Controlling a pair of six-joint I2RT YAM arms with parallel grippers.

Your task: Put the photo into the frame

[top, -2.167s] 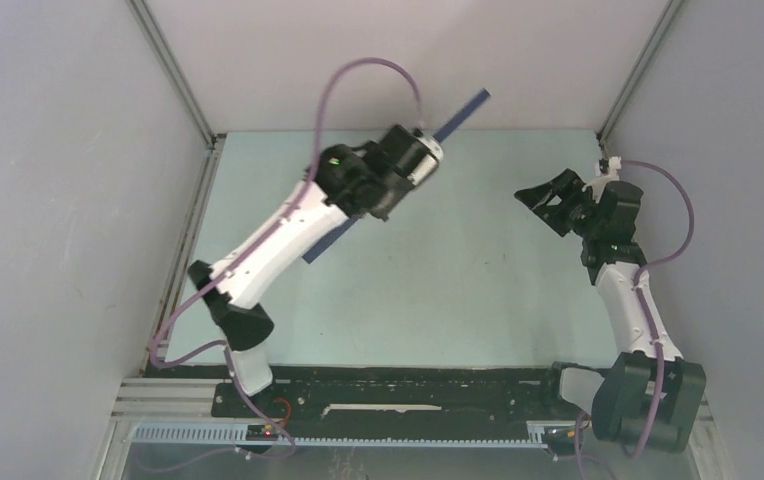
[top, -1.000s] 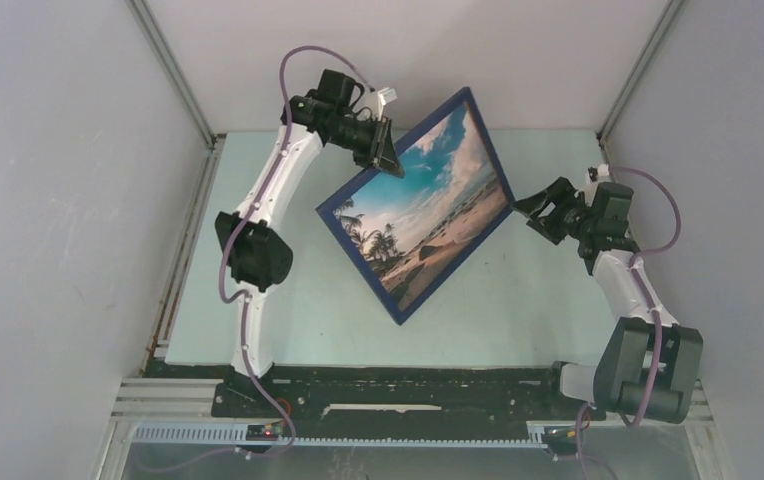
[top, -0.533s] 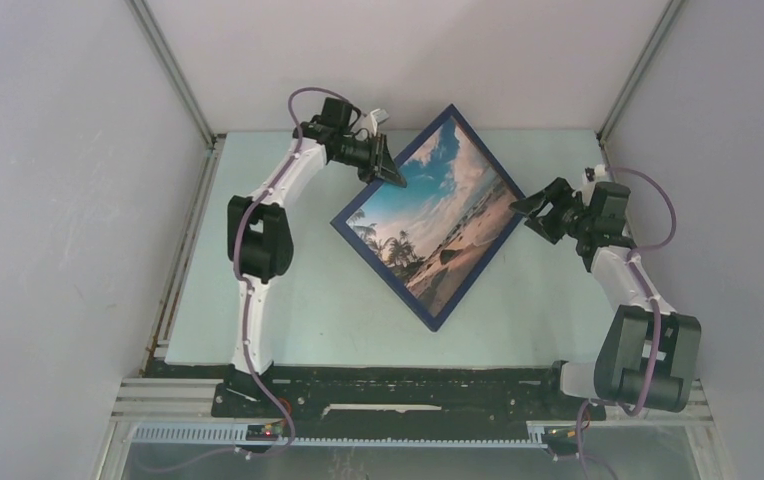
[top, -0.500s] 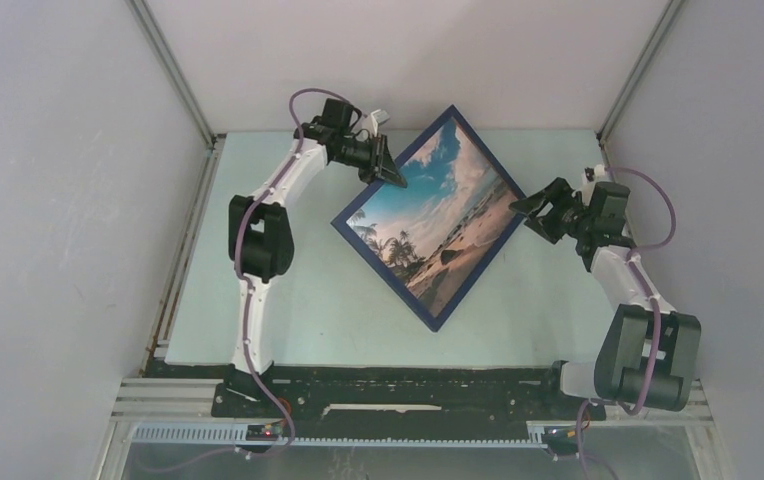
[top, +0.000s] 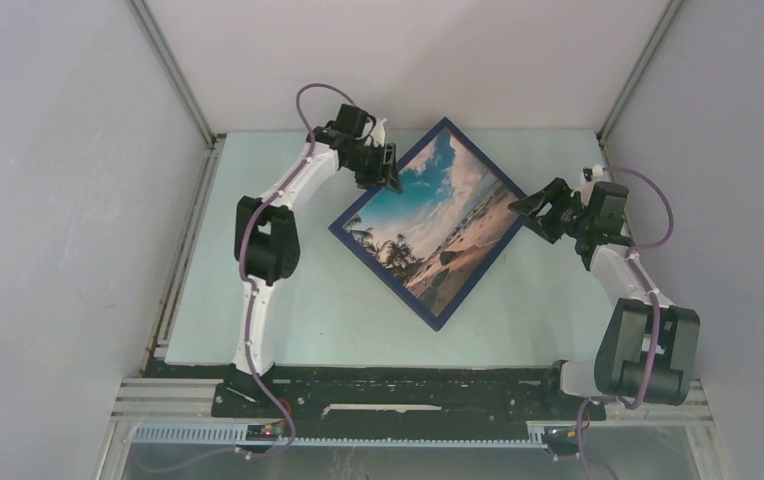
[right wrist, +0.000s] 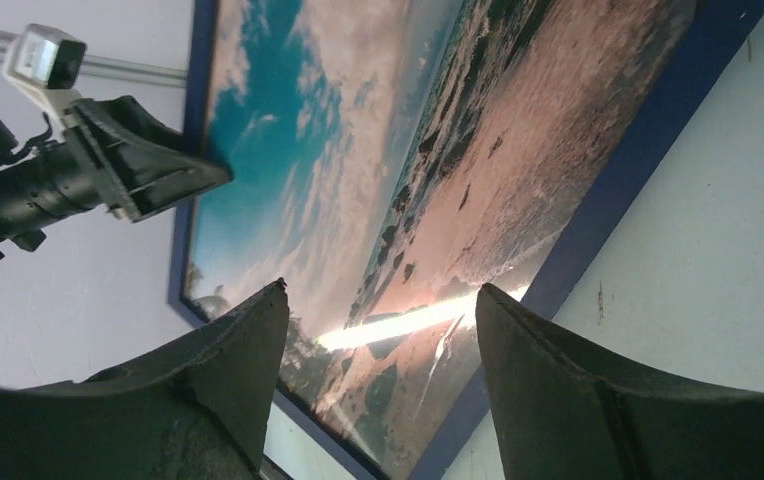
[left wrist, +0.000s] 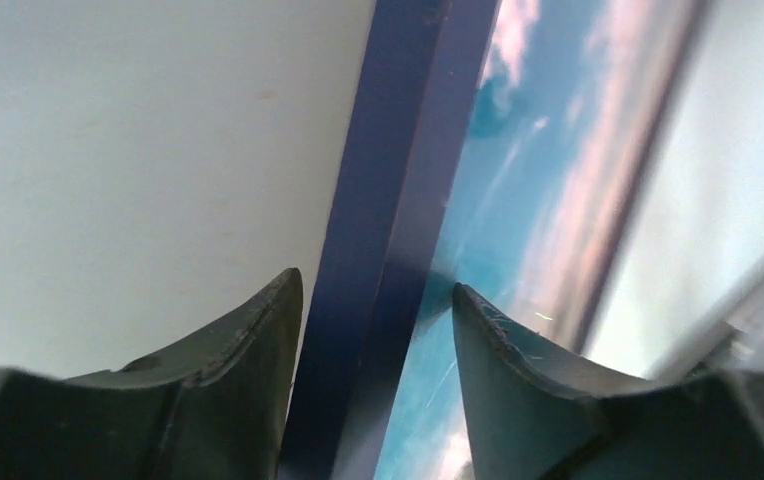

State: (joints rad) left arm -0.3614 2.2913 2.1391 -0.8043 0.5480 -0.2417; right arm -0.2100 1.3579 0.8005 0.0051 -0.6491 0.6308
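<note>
The photo [top: 438, 222], a beach scene, sits picture side up inside the navy frame [top: 382, 277]. Both are tilted, with the back corner still raised off the table, and turned like a diamond. My left gripper [top: 388, 172] is at the frame's upper left edge. In the left wrist view its jaws [left wrist: 376, 283] stand apart astride the navy frame edge [left wrist: 388, 200], with one finger over the photo [left wrist: 528, 200]. My right gripper [top: 526, 208] is open and empty just over the frame's right corner. In the right wrist view its gripper [right wrist: 381, 288] looks down on the photo [right wrist: 408, 150] and the frame edge [right wrist: 618, 190].
The pale green table [top: 288, 300] is enclosed by white walls on the left, back and right. A black rail [top: 408, 385] with the arm bases runs along the near edge. The left gripper also shows in the right wrist view [right wrist: 148, 175].
The left gripper turned the frame from edge-on to picture side up, then lowered it toward the table. The right gripper came down slightly at the frame's right corner.
</note>
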